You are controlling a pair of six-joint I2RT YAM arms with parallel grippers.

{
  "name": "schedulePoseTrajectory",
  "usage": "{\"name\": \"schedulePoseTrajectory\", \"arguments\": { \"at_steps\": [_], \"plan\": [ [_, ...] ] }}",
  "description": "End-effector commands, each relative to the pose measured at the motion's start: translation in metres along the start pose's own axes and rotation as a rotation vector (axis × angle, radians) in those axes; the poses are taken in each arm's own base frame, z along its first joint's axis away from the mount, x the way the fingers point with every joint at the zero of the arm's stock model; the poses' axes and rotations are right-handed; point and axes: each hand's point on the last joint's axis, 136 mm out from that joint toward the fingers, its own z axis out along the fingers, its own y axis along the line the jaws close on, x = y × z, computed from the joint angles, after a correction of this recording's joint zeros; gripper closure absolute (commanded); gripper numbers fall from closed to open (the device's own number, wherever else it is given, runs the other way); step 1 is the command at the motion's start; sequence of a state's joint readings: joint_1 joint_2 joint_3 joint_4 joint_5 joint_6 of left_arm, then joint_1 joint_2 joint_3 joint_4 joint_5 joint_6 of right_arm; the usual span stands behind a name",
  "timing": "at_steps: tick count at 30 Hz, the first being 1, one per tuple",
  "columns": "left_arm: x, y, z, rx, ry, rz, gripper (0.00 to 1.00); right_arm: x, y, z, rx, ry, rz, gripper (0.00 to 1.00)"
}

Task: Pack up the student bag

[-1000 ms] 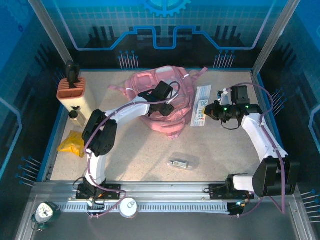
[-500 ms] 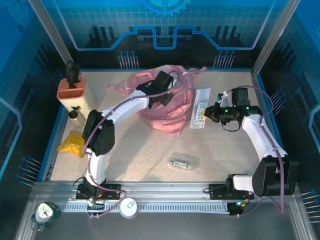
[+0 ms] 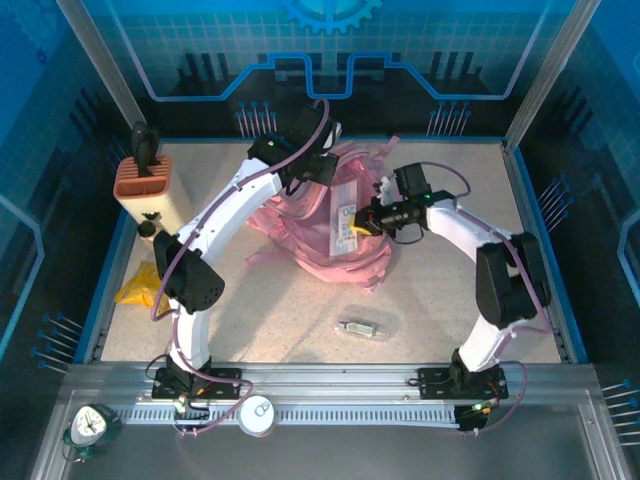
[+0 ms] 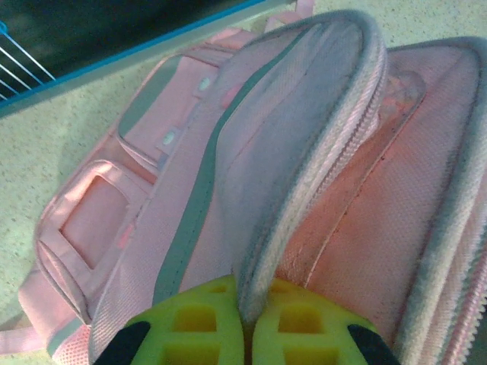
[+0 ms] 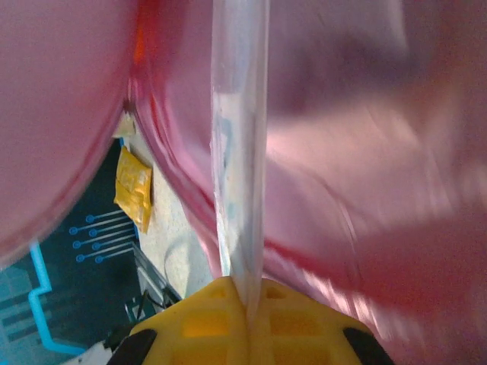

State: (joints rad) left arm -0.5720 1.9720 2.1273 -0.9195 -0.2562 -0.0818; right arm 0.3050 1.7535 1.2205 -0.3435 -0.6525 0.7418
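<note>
The student bag (image 3: pixel 325 235) is a soft pink backpack lying mid-table at the back. My left gripper (image 3: pixel 316 170) is at its far top edge. In the left wrist view that gripper (image 4: pixel 247 323) is shut on the bag's grey-trimmed zip flap (image 4: pixel 304 175), holding it raised above the pink lining (image 4: pixel 358 228). From the right, my right gripper (image 3: pixel 364 222) reaches over the bag, shut on a flat clear packet (image 3: pixel 347 222) with printed markings. In the right wrist view the packet (image 5: pixel 240 152) stands edge-on between the yellow fingers (image 5: pixel 198 323), with pink fabric (image 5: pixel 365 190) close on both sides.
An orange pen holder (image 3: pixel 142 178) and a small bottle (image 3: pixel 148 228) stand at the left edge. A yellow pouch (image 3: pixel 143 287) lies near them. A small clear-wrapped item (image 3: pixel 363 327) lies in front of the bag. A clock (image 3: pixel 90 425) sits on the front rail.
My left gripper shut on the bag's flap and pulled it up toward the back. My right arm carried the clear packet left, from the table beside the bag to over the bag.
</note>
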Motion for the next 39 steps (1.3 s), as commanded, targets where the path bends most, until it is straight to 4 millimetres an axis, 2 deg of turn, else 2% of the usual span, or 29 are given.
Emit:
{"name": "schedulePoseTrajectory", "arguments": {
  "at_steps": [1, 4, 6, 9, 11, 15, 19, 20, 21, 23, 24, 26, 27, 28, 30, 33, 35, 37, 39],
  "plan": [
    [-0.037, -0.008, -0.025, 0.053, -0.132, -0.094, 1.00, -0.041, 0.026, 0.012, -0.031, -0.079, -0.091, 0.91],
    [-0.037, -0.007, -0.027, 0.048, -0.130, -0.107, 1.00, -0.058, 0.031, 0.034, -0.066, -0.039, -0.088, 0.88],
    [-0.039, -0.006, -0.030, 0.048, -0.137, -0.116, 1.00, -0.062, 0.022, 0.047, -0.016, -0.037, -0.103, 0.83],
    [-0.039, -0.005, -0.030, 0.049, -0.136, -0.122, 1.00, -0.067, 0.009, 0.049, 0.089, -0.043, -0.149, 0.64],
    [-0.038, -0.005, -0.029, 0.044, -0.132, -0.122, 1.00, -0.066, 0.007, 0.039, 0.121, -0.058, -0.166, 0.60],
    [-0.035, -0.003, -0.030, 0.040, -0.122, -0.133, 1.00, -0.041, 0.003, 0.009, 0.248, -0.131, -0.254, 0.48],
    [-0.027, -0.007, -0.026, 0.061, -0.102, -0.162, 1.00, -0.004, -0.013, 0.003, 0.302, -0.090, -0.269, 0.44],
    [-0.021, -0.010, -0.022, 0.077, -0.083, -0.174, 0.94, 0.001, -0.016, -0.002, 0.293, -0.097, -0.256, 0.44],
    [-0.014, -0.015, -0.019, 0.105, -0.059, -0.178, 0.83, 0.005, -0.015, -0.009, 0.274, -0.117, -0.254, 0.44],
    [0.002, -0.022, -0.017, 0.145, -0.012, -0.192, 0.68, 0.010, -0.009, -0.025, 0.251, -0.164, -0.271, 0.43],
    [0.013, -0.023, -0.017, 0.155, 0.011, -0.206, 0.62, 0.013, -0.005, -0.032, 0.250, -0.176, -0.282, 0.42],
    [0.035, -0.020, -0.022, 0.167, 0.015, -0.254, 0.58, 0.021, 0.001, -0.043, 0.240, -0.177, -0.301, 0.42],
    [0.043, -0.017, -0.029, 0.193, -0.011, -0.296, 0.55, 0.026, 0.001, -0.046, 0.239, -0.175, -0.307, 0.42],
    [0.044, -0.012, -0.037, 0.216, -0.047, -0.345, 0.52, 0.031, 0.000, -0.049, 0.246, -0.171, -0.313, 0.41],
    [0.065, 0.010, -0.038, 0.227, -0.071, -0.501, 0.47, 0.038, -0.004, -0.052, 0.260, -0.155, -0.313, 0.41],
    [0.108, 0.056, -0.017, 0.221, -0.036, -0.790, 0.46, 0.051, -0.004, -0.048, 0.240, -0.111, -0.299, 0.41],
    [0.134, 0.079, 0.001, 0.214, 0.000, -0.954, 0.47, 0.060, 0.001, -0.043, 0.232, -0.094, -0.319, 0.41],
    [0.148, 0.092, 0.014, 0.191, 0.016, -1.042, 0.47, 0.066, 0.005, -0.039, 0.251, -0.094, -0.349, 0.41],
    [0.151, 0.097, 0.027, 0.184, 0.016, -1.070, 0.46, 0.072, 0.008, -0.033, 0.244, -0.079, -0.347, 0.41]
  ]
}}
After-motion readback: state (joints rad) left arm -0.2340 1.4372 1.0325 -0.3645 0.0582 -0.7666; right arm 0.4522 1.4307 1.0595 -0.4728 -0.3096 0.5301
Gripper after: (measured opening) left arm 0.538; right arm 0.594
